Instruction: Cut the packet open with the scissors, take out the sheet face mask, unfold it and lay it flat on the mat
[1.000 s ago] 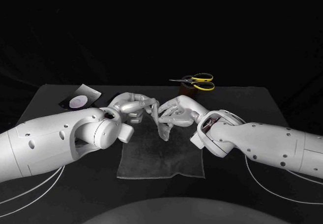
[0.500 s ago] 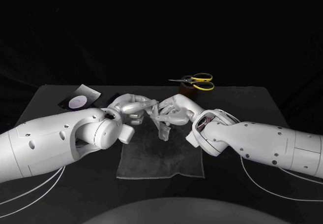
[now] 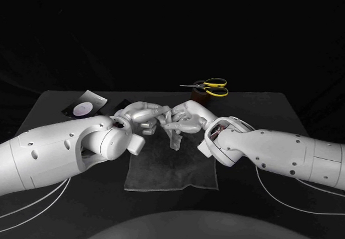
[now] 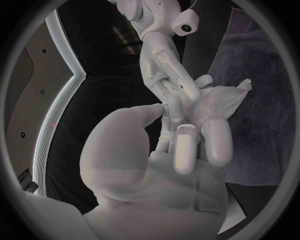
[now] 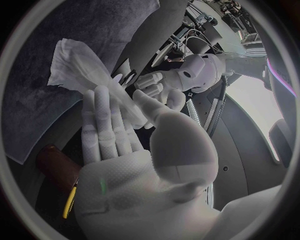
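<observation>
A folded white sheet mask (image 3: 174, 134) hangs between my two hands above the far end of the grey mat (image 3: 172, 169). My left hand (image 3: 142, 117) pinches its upper edge from the left, and my right hand (image 3: 186, 118) pinches it from the right, the fingertips of both almost touching. The left wrist view shows the crumpled mask (image 4: 220, 100) past my left hand (image 4: 187, 140). In the right wrist view the mask (image 5: 81, 62) fans out beyond my right hand (image 5: 112, 125), still folded. Yellow-handled scissors (image 3: 210, 86) stand in a brown holder at the table's far edge.
The cut packet (image 3: 85, 105), dark with a pale round mark, lies at the table's far left. The brown scissor holder (image 3: 200, 96) stands just behind my right hand. My two forearms cross the near half of the table on either side of the mat.
My hands have drawn closer together at the mask's top edge and the right hand has turned slightly. The mask still hangs folded over the mat.
</observation>
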Robot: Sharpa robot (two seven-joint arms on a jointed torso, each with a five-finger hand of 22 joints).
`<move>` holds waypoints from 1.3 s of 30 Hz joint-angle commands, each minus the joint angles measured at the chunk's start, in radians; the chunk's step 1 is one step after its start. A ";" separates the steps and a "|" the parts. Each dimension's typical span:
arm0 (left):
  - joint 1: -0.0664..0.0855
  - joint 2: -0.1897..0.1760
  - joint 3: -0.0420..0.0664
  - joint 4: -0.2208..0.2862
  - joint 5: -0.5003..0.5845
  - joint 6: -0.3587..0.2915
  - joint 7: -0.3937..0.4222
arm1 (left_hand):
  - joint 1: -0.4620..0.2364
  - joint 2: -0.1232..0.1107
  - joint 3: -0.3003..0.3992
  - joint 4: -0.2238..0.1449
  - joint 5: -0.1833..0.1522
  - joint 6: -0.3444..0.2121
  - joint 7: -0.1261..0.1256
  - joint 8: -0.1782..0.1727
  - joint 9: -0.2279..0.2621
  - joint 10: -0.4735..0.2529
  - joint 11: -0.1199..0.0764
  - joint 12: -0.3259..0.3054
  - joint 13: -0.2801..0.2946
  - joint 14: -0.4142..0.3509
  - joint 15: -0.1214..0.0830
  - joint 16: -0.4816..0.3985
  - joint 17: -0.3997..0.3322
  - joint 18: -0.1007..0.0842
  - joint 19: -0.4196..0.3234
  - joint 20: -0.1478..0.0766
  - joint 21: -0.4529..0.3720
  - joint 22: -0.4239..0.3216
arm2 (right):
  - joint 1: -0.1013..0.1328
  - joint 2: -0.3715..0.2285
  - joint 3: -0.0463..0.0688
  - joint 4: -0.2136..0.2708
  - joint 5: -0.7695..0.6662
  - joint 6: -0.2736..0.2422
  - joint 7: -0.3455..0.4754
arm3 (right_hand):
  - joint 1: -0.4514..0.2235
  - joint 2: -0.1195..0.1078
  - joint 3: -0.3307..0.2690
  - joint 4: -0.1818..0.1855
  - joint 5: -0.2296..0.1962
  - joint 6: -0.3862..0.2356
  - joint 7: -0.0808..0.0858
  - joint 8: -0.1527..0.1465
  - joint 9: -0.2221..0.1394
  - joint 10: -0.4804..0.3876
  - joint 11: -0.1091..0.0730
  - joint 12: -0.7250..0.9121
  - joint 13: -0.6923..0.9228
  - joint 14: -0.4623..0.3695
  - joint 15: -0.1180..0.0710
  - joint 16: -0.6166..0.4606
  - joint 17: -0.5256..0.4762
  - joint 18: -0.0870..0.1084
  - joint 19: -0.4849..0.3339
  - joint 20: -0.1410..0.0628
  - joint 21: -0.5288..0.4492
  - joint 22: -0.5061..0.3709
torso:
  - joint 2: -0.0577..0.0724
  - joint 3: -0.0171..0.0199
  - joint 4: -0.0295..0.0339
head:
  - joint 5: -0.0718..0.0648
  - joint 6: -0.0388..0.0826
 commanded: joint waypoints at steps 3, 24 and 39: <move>0.002 0.005 0.001 0.005 0.011 0.077 0.011 | -0.062 0.013 -0.042 0.067 -0.007 -0.030 0.021 -0.062 -0.041 -0.011 0.023 0.011 0.010 0.084 0.021 0.001 0.198 -0.014 -0.002 0.017 -0.006 -0.002 | -0.001 0.000 0.001 -0.001 0.057 0.036 0.058 | -0.015 -0.014 -0.035 0.004 0.021 -0.002 0.008 -0.011 -0.003 -0.004 0.008 -0.003 0.001 -0.021 0.005 0.011 0.004 0.019 -0.009 0.008 -0.005 -0.018 | 0.000 0.0000 -0.0005 | 0.000 0.000; 0.002 0.011 0.001 0.003 0.021 0.107 -0.006 | -0.254 0.066 -0.241 0.105 -0.007 -0.072 0.060 -0.211 -0.138 -0.051 0.059 0.083 0.051 0.084 0.053 0.003 0.201 -0.013 -0.004 0.048 -0.005 0.000 | -0.002 0.000 0.001 -0.027 0.237 0.180 0.135 | -0.007 0.069 -0.309 -0.043 0.037 0.002 0.038 -0.048 -0.029 -0.043 0.047 0.019 0.001 -0.307 0.081 -0.113 -0.158 0.020 -0.260 0.089 -0.006 -0.245 | 0.000 0.0000 -0.0004 | 0.001 0.003; 0.002 0.007 0.001 -0.005 0.021 0.102 -0.018 | -0.278 0.080 -0.299 0.105 -0.007 -0.091 0.072 -0.257 -0.163 -0.052 0.069 0.125 0.069 0.087 0.062 0.006 0.208 -0.015 0.000 0.056 0.001 0.008 | -0.002 -0.023 0.000 -0.043 0.508 0.360 0.184 | 0.033 0.214 0.097 -0.060 0.112 -0.006 0.048 -0.062 -0.089 -0.078 0.061 -0.047 -0.002 -0.257 0.090 -0.277 -0.275 0.015 -0.281 0.093 0.002 -0.324 | 0.000 -0.0002 -0.0001 | 0.004 0.006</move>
